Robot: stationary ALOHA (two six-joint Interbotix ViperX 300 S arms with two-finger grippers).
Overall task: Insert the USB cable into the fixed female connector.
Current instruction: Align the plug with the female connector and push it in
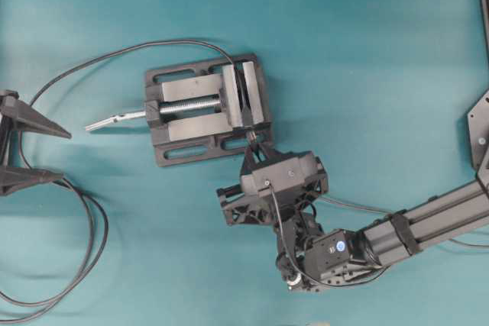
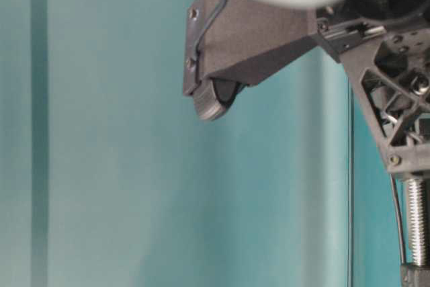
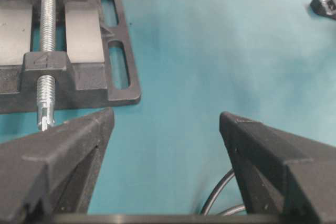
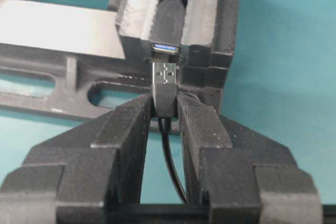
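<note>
The fixed female connector (image 4: 167, 24) sits clamped between the silver jaws of the dark vise (image 1: 206, 108), its opening facing my right gripper (image 4: 164, 103). That gripper is shut on the black body of the USB cable (image 4: 164, 90). The metal plug tip points at the socket, roughly in line with it, and a small gap separates them. The cable's thin cord (image 4: 173, 166) trails back between the fingers. In the overhead view the right gripper (image 1: 256, 146) is at the vise's lower right corner. My left gripper (image 1: 34, 154) stands open at the table's left edge, with nothing in it.
A long loop of black cord (image 1: 88, 234) lies on the teal table at the lower left, and part of it shows under the left gripper (image 3: 218, 200). The vise's threaded screw (image 3: 46, 103) sticks out towards the left gripper. The connector's cord (image 1: 114, 55) arcs away from the vise.
</note>
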